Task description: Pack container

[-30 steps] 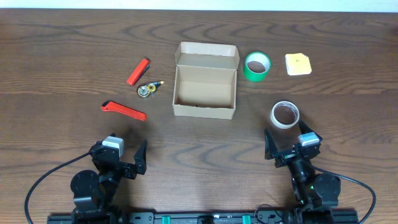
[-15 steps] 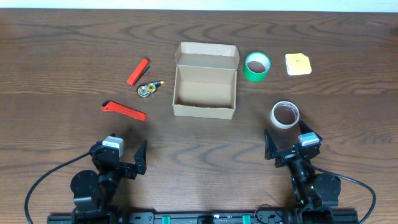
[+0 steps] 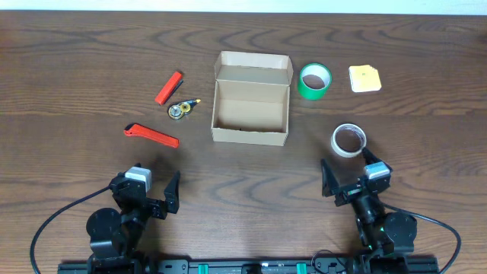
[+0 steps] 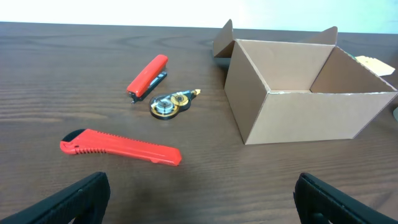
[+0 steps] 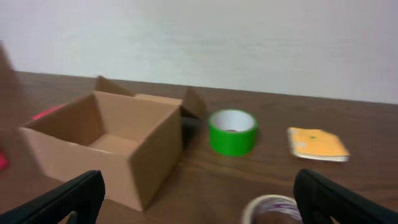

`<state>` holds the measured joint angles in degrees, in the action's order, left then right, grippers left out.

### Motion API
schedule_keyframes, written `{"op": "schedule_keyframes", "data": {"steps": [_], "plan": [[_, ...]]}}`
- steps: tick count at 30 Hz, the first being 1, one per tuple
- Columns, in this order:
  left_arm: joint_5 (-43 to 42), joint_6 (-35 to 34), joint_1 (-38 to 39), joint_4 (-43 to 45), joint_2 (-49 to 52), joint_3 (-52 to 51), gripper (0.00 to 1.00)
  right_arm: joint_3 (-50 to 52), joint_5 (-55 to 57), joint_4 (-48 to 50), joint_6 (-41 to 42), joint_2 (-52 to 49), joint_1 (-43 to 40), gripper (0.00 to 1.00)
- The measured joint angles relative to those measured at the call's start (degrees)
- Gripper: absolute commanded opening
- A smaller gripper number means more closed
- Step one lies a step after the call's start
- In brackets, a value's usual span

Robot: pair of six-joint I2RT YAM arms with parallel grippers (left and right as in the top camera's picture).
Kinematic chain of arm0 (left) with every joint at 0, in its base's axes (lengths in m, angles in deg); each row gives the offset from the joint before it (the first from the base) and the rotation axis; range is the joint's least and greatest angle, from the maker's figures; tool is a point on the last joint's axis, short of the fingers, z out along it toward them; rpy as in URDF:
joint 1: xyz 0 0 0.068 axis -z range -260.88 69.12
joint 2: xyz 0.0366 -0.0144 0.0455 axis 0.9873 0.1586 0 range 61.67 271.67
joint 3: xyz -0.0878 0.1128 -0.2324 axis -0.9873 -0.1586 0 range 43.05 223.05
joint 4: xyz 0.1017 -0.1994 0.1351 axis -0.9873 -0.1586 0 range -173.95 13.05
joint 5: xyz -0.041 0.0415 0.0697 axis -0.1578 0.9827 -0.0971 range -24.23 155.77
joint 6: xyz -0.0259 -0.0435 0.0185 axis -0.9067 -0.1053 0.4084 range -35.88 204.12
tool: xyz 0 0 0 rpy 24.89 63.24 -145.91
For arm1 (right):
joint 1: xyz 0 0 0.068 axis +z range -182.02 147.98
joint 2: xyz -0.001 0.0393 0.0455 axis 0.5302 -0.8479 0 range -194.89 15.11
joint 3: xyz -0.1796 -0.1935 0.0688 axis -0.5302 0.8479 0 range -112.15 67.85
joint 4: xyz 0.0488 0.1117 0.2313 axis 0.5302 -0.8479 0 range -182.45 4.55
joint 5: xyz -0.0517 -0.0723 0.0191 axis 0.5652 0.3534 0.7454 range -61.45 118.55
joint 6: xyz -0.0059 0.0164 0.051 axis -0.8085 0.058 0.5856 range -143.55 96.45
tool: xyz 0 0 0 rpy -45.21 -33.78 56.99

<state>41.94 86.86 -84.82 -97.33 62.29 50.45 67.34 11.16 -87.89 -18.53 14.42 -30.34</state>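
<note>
The plain tan cardboard container (image 3: 249, 136) is pictured at mid-table (image 3: 76, 76), its lid flap folded back, well ahead of and between the left gripper (image 3: 147, 198) and right gripper (image 3: 351, 183), both held spread wide and empty.

Quick count of what's on the worktop (image 3: 76, 61): one cardboard box (image 3: 251, 114). Two rolls of tape, so one green roll (image 3: 314, 81) and one whitish roll (image 3: 348, 140). One yellow pad (image 3: 364, 78), sticky notes by the look of it. One red box cutter (image 3: 151, 135), one red stapler (image 3: 169, 87) (I think, it's small), and one correction-tape dispenser (image 3: 180, 109). Seven things total, two of them red.
</note>
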Motion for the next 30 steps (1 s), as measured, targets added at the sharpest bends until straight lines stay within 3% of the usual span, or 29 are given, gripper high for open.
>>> {"op": "schedule_keyframes", "data": {"steps": [9, 17, 22, 30], "plan": [[0.0, 0.0, 0.0, 0.0, 0.0, 0.0, 0.95, 0.0, -13.7, 1.4, 20.3, 0.0, 0.0, 0.99], [0.0, 0.0, 0.0, 0.0, 0.0, 0.0, 0.95, -1.4, -13.8, 5.7, 25.7, -4.5, 0.0, 0.99], [0.0, 0.0, 0.0, 0.0, 0.0, 0.0, 0.95, -11.1, -12.0, 5.5, 20.5, -19.3, -1.9, 0.99], [0.0, 0.0, 0.0, 0.0, 0.0, 0.0, 0.95, -38.2, -11.3, 2.2, 8.6, -54.3, -4.1, 0.99]]}}
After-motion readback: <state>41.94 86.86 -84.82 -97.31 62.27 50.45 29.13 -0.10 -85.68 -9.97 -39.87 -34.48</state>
